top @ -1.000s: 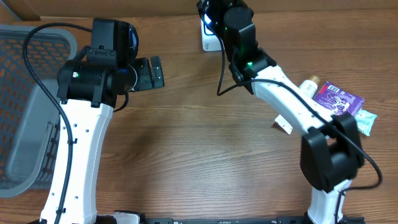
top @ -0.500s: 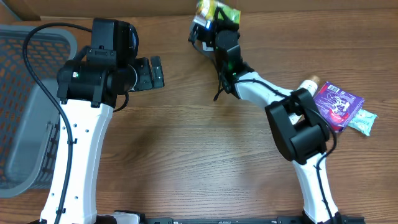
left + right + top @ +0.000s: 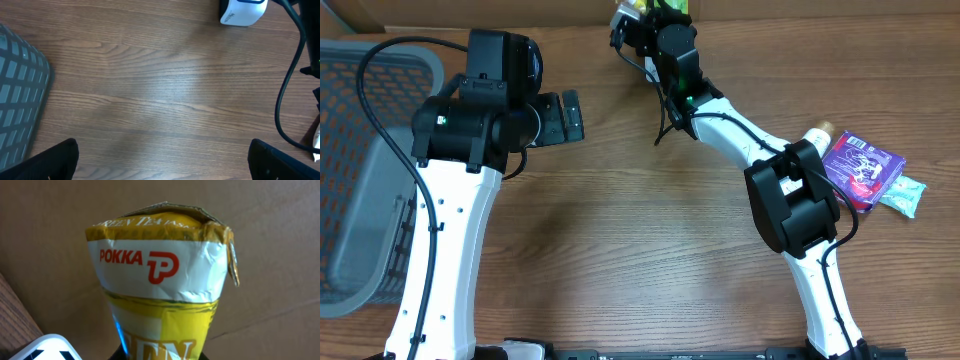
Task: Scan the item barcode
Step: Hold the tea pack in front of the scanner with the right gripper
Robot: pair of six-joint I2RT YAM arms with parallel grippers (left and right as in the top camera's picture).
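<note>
My right gripper (image 3: 645, 22) is clenched on the yellow Pokka tea carton (image 3: 159, 295). It holds the carton raised at the far edge of the table (image 3: 620, 250), in front of a brown cardboard wall (image 3: 270, 240). In the right wrist view the white scanner (image 3: 243, 11) peeks in just below and left of the carton. My left gripper (image 3: 563, 118) hangs released, jaws wide, over bare wood beside the grey basket (image 3: 360, 180). A purple packet (image 3: 863, 165) lies on the table's right side.
</note>
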